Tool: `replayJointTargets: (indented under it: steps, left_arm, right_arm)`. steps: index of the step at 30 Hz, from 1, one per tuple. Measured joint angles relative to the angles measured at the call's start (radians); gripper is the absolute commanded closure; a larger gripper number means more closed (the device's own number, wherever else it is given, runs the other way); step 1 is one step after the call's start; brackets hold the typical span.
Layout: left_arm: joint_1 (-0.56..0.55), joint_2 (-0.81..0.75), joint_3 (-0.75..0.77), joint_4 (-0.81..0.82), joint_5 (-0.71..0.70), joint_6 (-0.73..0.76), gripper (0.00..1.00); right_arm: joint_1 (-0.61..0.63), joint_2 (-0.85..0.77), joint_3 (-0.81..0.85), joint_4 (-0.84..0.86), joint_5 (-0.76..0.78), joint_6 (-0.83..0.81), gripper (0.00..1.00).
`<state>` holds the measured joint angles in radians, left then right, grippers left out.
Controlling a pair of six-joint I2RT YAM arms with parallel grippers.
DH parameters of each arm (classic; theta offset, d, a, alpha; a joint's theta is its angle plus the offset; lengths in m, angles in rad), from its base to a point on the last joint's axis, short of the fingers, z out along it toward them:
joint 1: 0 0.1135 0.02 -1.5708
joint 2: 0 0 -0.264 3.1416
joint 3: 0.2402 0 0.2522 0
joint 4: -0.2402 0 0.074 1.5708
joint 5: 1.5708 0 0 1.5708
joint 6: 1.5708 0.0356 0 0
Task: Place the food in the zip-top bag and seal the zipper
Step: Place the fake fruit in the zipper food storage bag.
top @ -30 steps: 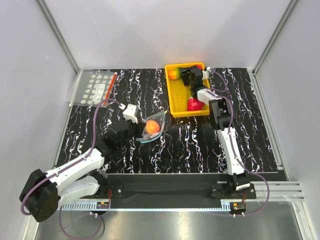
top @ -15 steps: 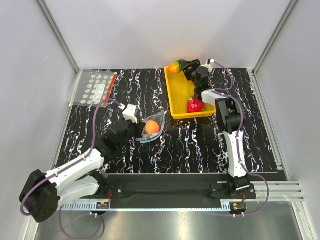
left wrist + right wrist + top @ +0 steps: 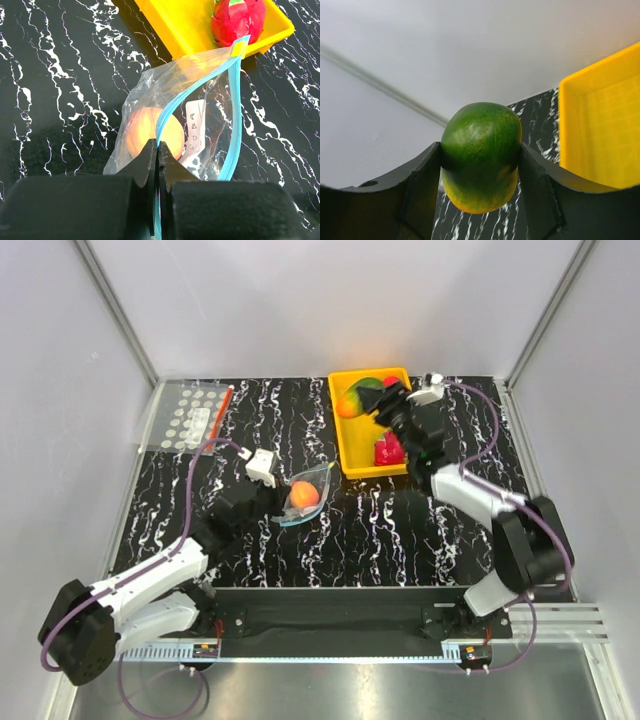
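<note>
My left gripper (image 3: 158, 150) is shut on the pale blue zipper (image 3: 172, 105) of the clear zip-top bag (image 3: 305, 494), holding one lip so the mouth gapes towards the tray. A peach-orange fruit (image 3: 150, 132) lies inside the bag. My right gripper (image 3: 481, 156) is shut on the orange-and-green fruit (image 3: 481, 152), held in the air over the yellow tray's (image 3: 355, 445) left side; it shows in the top view too (image 3: 357, 396). A red fruit (image 3: 389, 450) with green tips sits in the tray, also seen from the left wrist (image 3: 237, 20).
A flat clear bag with white dots and a red strip (image 3: 195, 415) lies at the back left of the black marbled table. White walls close in the sides and back. The yellow tray's near corner (image 3: 270, 37) sits just past the bag's mouth.
My right gripper lifted the orange-and-green fruit out of the tray's far end and swung it up and towards the front over the tray. The left arm and the bag have not moved.
</note>
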<state>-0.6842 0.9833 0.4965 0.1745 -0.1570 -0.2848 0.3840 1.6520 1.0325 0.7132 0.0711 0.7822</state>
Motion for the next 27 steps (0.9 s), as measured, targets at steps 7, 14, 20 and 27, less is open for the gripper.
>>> replayJointTargets:
  steps: [7,14,20,27]
  left_arm:
    - [0.000,0.002,0.000,-0.001,0.002,0.000,1.00]
    - [0.000,0.033,0.042,-0.066,0.028,-0.055,1.00]
    - [0.000,0.068,0.189,-0.186,0.056,-0.115,1.00]
    - [0.000,0.063,0.243,-0.242,0.116,-0.224,1.00]
  right_arm:
    - [0.217,-0.401,-0.236,-0.102,0.076,-0.137,1.00]
    - [0.392,-0.560,-0.358,-0.264,0.182,-0.134,1.00]
    - [0.557,-0.555,-0.390,-0.339,0.275,-0.174,1.00]
    - [0.609,-0.475,-0.390,-0.313,0.361,-0.207,1.00]
